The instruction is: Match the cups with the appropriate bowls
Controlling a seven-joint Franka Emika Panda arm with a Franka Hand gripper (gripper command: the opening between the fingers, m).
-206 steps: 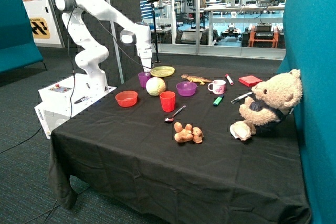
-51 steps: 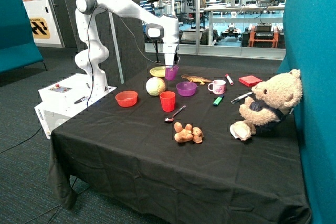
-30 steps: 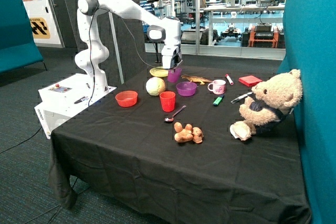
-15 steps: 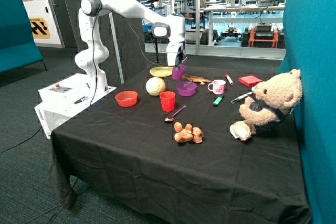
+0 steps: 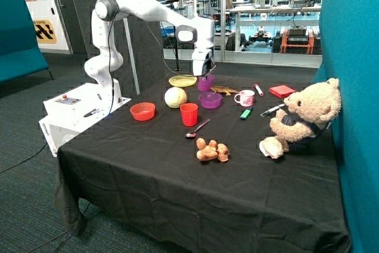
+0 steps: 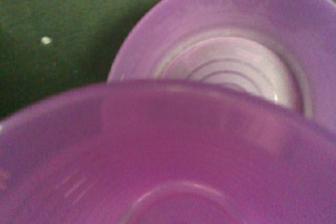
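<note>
My gripper (image 5: pixel 205 75) is shut on the purple cup (image 5: pixel 205 82) and holds it in the air just above the purple bowl (image 5: pixel 210 100). In the wrist view the purple cup (image 6: pixel 157 166) fills the foreground, with the purple bowl (image 6: pixel 236 61) below and beyond it. The red cup (image 5: pixel 189 114) stands upright on the black cloth in front of the bowl. The red-orange bowl (image 5: pixel 142 111) sits near the table's robot-side edge, apart from the red cup.
A yellow-green plate (image 5: pixel 182 80), a pale ball (image 5: pixel 175 97), a toy lizard (image 5: pixel 224 90), a white-and-pink mug (image 5: pixel 245 98), markers, a red box (image 5: pixel 282 91), a spoon (image 5: pixel 196 130), a brown toy (image 5: pixel 211 150) and a teddy bear (image 5: pixel 302 118) are on the table.
The gripper has carried the purple cup from beside the pale ball, past the yellow-green plate, toward the purple bowl, and now holds it above that bowl. Nothing else has moved.
</note>
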